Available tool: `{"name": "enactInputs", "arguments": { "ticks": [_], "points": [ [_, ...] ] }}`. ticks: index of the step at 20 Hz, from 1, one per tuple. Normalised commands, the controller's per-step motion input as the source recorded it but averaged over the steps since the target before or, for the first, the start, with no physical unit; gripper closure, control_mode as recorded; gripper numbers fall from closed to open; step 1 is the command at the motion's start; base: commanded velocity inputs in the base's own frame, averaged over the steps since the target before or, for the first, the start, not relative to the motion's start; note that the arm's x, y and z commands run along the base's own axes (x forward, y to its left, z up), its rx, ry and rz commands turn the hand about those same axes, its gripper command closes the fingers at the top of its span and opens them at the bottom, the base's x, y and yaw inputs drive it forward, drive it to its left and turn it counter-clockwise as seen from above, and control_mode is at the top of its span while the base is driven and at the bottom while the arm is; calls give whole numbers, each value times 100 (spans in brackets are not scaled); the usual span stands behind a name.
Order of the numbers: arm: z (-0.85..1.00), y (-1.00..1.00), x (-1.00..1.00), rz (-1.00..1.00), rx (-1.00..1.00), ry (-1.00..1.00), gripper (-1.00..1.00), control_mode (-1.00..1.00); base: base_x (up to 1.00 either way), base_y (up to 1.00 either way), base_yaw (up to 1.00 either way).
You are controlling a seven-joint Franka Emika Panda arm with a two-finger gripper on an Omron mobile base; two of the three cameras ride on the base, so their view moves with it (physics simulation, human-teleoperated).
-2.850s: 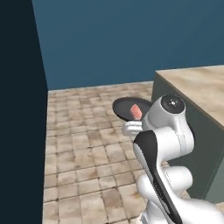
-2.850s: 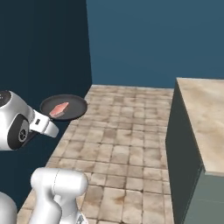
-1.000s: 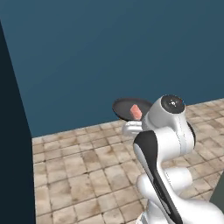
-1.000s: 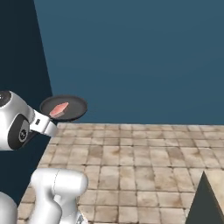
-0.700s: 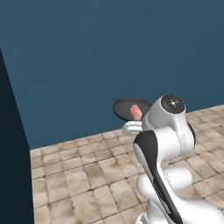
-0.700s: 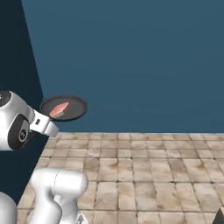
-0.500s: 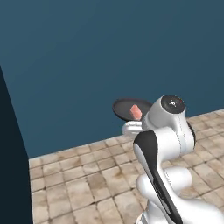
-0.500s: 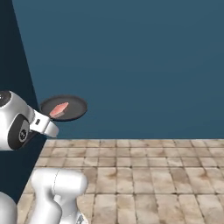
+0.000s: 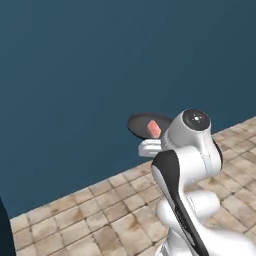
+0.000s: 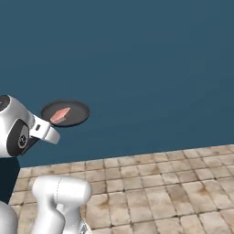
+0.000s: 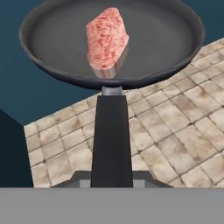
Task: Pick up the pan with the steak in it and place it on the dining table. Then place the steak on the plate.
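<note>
Left base view: the white arm rises from the 5 o'clock corner. The pan shows as a dark disc at about 3 o'clock of the picture's centre, held level in the air against the blue wall, partly hidden behind the arm's upper joint. The steak lies inside it, toward the side nearest the arm.

Right base view: the pan sits at 9 o'clock of centre, well above the tiled floor, with the steak lying in its left half.

Hand view: the claw is clamped on the pan's long black handle, which runs from 6 o'clock straight up to the rim. The steak rests at the pan's centre, a pinkish-red slab with a pale edge. Beige floor tiles lie far beneath, from 8 o'clock round to 3 o'clock.
</note>
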Motion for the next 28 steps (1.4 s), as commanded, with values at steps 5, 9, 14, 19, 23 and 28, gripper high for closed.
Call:
{"name": "enactInputs", "arguments": {
  "ticks": [5, 9, 14, 19, 23, 28],
  "points": [
    [0, 0, 0, 0, 0, 0, 100, 100, 12, 9, -50],
    [0, 0, 0, 0, 0, 0, 100, 100, 2, 1, -50],
    [0, 0, 0, 0, 0, 0, 100, 100, 2, 0, -50],
    [0, 0, 0, 0, 0, 0, 100, 100, 1, 0, -50],
    [0, 0, 0, 0, 0, 0, 100, 100, 1, 0, -50],
    [0, 0, 0, 0, 0, 0, 100, 100, 1, 0, -50]
  ]
}}
